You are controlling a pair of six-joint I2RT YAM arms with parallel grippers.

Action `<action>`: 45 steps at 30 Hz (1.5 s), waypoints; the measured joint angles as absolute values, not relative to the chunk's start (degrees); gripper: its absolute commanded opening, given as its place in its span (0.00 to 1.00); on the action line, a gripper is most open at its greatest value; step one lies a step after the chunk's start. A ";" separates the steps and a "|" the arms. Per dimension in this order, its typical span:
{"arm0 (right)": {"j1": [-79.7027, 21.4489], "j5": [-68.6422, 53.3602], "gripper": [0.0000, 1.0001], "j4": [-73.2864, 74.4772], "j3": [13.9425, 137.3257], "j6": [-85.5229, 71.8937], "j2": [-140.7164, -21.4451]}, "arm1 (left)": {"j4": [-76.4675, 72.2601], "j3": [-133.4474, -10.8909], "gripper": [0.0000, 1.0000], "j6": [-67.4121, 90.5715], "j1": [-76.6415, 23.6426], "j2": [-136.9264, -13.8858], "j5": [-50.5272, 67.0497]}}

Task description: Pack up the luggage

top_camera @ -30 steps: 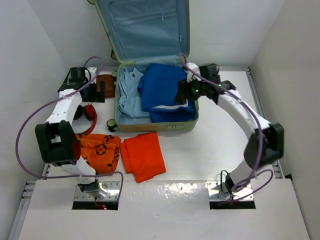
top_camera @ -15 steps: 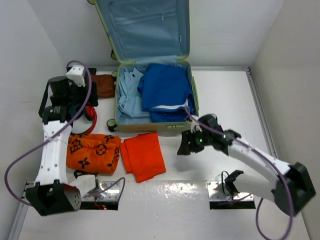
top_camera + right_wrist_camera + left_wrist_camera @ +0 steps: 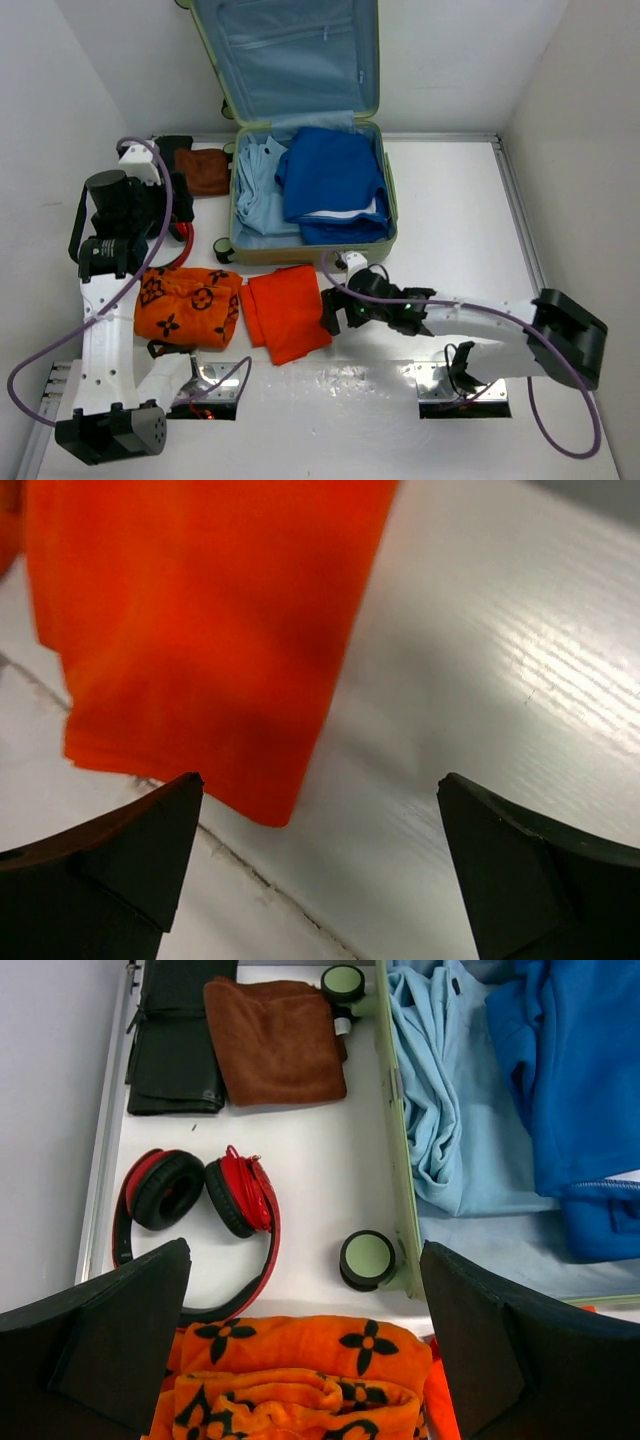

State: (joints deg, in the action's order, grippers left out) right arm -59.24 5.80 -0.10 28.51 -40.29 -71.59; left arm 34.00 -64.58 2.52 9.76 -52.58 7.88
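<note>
Luggage (image 3: 312, 254) was seen lying open at the middle of the worktop's (image 3: 450, 200) far edge. Its lid (image 3: 285, 55) was raised upright against the back wall, and the light blue lining was shown. Inside the base, a dark blue garment (image 3: 335, 180) was laid on the right and a light blue shirt (image 3: 258, 190) was bunched on the left.

Between the luggage and the near edge, a folded orange cloth (image 3: 288, 312) was spread flat. A patterned orange cloth (image 3: 188, 305) was heaped just beside it on the left. Red headphones (image 3: 200, 1200) were placed left of the luggage, near the worktop's left edge. A brown cloth (image 3: 280, 1040) and a black folded item (image 3: 175, 1040) were set toward the far left corner.

The right pincer (image 3: 335, 312) was held low at the near right corner of the folded orange cloth. Its jaws were spread wide and nothing was gripped between them; whether the cloth was touched could not be told. The left pincer (image 3: 305, 1250) was held above the headphones and the patterned orange cloth, likewise released and empty.
</note>
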 measured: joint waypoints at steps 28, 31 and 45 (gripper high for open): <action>-63.26 20.51 0.56 2.68 54.08 -49.28 -104.95 | 34.24 -66.13 1.00 1.52 10.24 -50.52 -2.87; -64.90 20.64 0.26 -1.23 52.56 -44.21 -104.81 | 34.20 -66.81 1.00 1.52 10.24 -50.52 -3.31; -64.71 6.81 0.00 -0.80 36.53 -8.10 -81.91 | 34.22 -66.89 1.00 0.45 10.24 -51.53 -3.84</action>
State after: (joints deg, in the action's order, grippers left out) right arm -64.71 6.81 -0.80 36.53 -8.10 -81.91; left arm 34.22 -66.89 0.45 10.24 -51.53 -3.84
